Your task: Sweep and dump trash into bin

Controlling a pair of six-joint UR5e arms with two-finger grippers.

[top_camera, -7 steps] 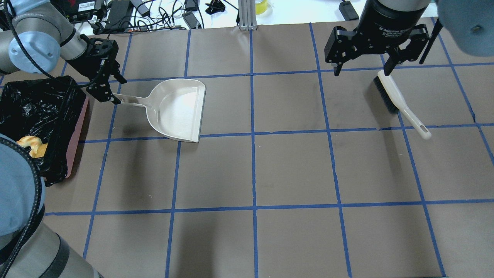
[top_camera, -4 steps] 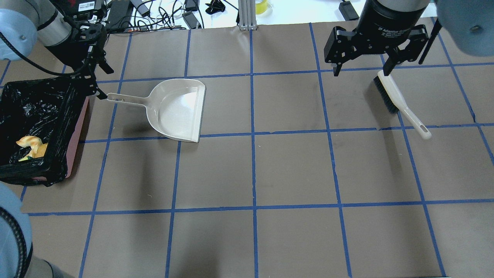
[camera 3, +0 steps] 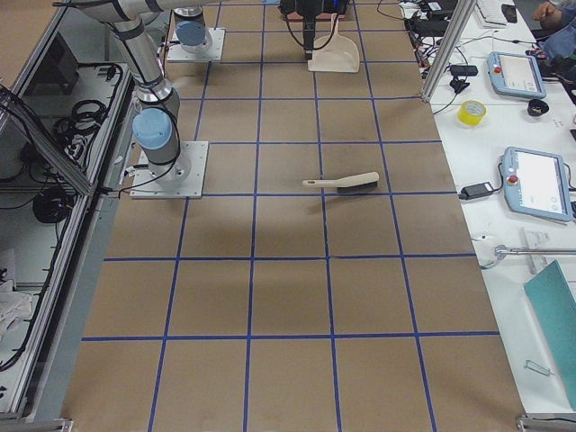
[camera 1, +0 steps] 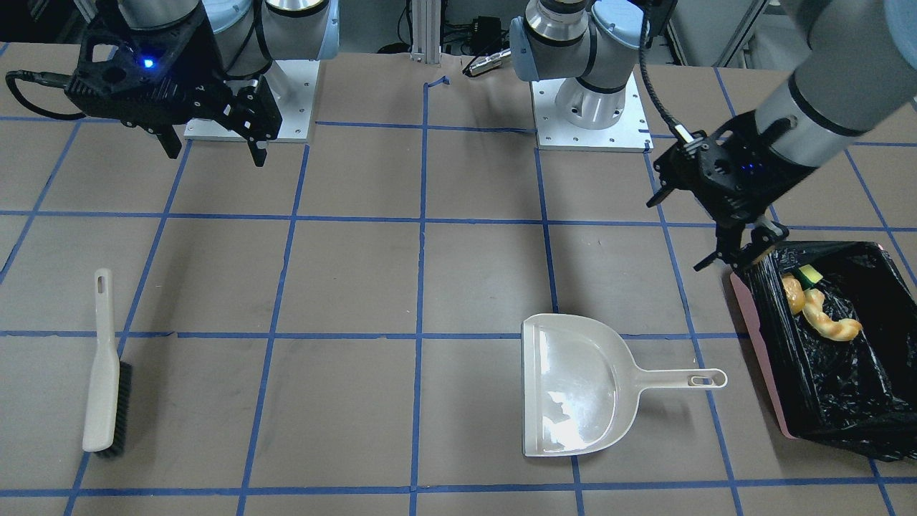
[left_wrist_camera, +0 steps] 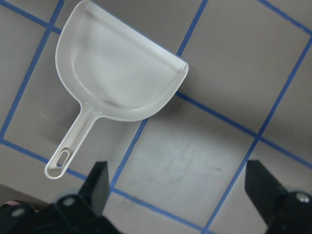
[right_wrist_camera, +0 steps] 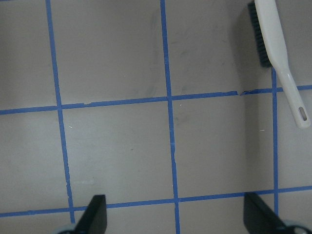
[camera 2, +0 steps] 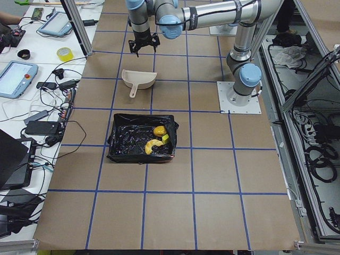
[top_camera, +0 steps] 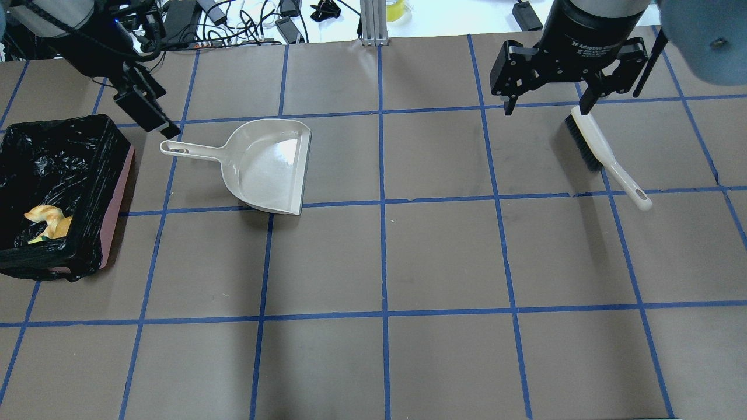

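lengthwise, bin (top_camera: 118, 195) runs front to back, trash (top_camera: 46, 221) lying at its near end

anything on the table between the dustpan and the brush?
Nothing. The overhead view shows only bare brown table with blue tape lines between the dustpan and the brush. The front-facing view agrees.

One dustpan (camera 1: 573, 390); one brush (camera 1: 104, 373); one bin (camera 1: 838, 387); seemingly three trash items (camera 1: 824, 319); two grippers (camera 1: 215, 154) (camera 1: 723, 261).

Dustpan (top_camera: 265, 166) flat on table (top_camera: 408, 262), handle twd bin (top_camera: 119, 192). Bin near, on dustpan's L, w/ trash (top_camera: 46, 221) inside. Brush (top_camera: 601, 151) well apart, dustpan's R.
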